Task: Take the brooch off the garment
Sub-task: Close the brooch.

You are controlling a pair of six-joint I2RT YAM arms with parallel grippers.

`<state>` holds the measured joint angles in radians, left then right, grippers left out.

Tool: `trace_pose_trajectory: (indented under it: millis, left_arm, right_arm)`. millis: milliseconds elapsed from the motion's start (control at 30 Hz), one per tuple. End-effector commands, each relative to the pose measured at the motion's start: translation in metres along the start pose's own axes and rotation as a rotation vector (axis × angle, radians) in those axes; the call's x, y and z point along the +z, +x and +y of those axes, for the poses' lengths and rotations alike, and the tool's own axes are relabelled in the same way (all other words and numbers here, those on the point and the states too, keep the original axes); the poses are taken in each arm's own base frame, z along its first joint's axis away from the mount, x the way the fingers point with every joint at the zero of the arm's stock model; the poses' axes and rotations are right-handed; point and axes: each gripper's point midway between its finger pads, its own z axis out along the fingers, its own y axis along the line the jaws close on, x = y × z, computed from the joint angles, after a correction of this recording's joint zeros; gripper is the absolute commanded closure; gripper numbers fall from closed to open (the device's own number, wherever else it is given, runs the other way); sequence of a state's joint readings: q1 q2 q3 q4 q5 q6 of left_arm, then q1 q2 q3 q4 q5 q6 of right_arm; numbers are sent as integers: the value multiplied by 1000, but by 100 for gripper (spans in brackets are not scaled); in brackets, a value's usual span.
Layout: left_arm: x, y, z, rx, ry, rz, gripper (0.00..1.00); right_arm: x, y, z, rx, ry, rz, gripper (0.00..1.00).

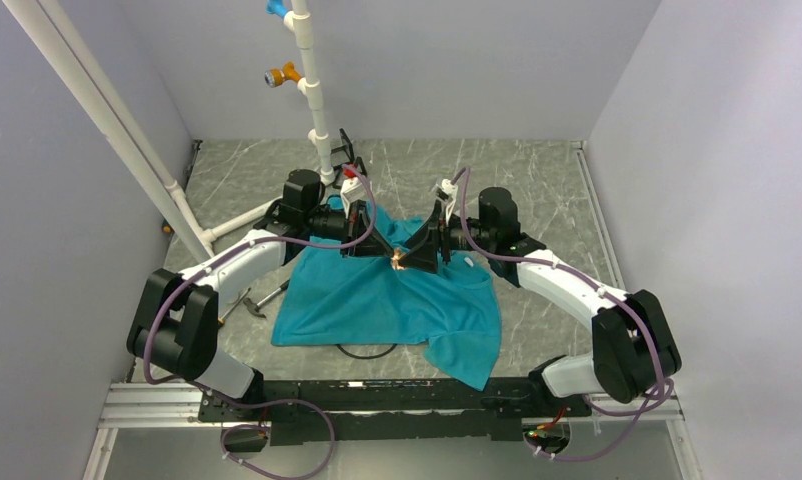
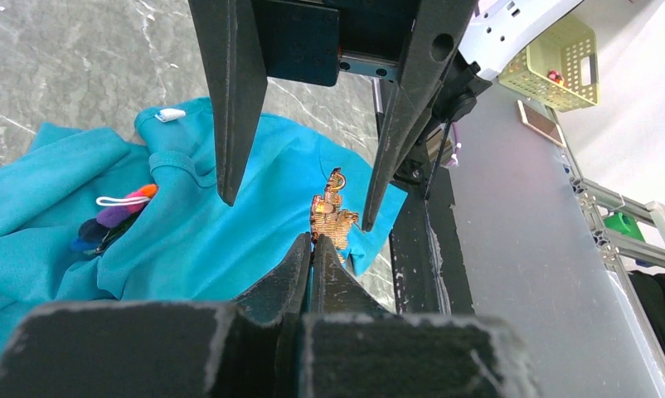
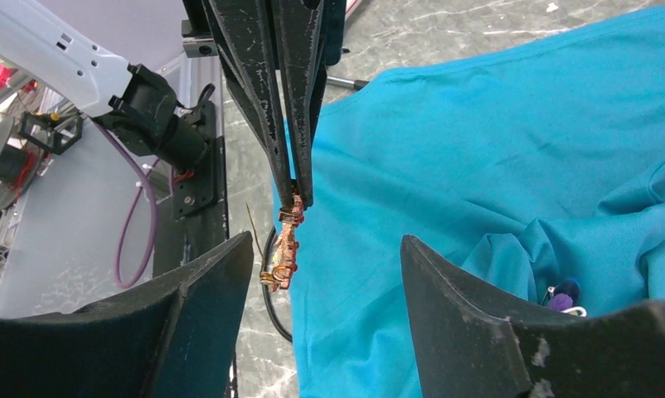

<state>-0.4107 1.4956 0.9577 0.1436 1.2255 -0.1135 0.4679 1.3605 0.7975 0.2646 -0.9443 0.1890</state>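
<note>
The teal garment lies spread on the marble table. A small purple, orange and dark-blue ornament with a white loop sits in a fold by the collar; the right wrist view shows only its edge. My left gripper is shut on the brooch, a small orange-gold metal piece, which hangs from its tips with a thin pin showing. That piece does not touch the cloth. My right gripper is open, its fingers on either side of the piece. In the top view the grippers meet tip to tip, left and right.
A white pipe frame with orange and blue pegs stands behind the arms. A black cable loop shows under the shirt's near hem. A metal tool lies left of the shirt. A white label sits at the collar.
</note>
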Motion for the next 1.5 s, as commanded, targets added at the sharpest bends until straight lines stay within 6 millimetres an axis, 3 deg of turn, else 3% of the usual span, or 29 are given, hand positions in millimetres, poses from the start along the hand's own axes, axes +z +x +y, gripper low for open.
trace_pose_trajectory:
  millis: [0,167,633,933,1467]
  left_arm:
    - [-1,-18,-9,98,19,-15,100]
    - [-1,-20,-9,88,11,-22,100]
    - [10,-10,14,-147,32,-15,100]
    - [9,-13,10,-109,38,-28,100]
    - [13,-5,-4,19,18,8,100]
  right_arm:
    - [0,-23,1,-59,-15,-51,35]
    - [-1,-22,-6,-66,21,-43,38]
    - [-4,-19,-8,-88,46,-19,30]
    - [-2,-12,-17,-74,70,4,31]
    - [0,-15,-22,-33,73,-10,54]
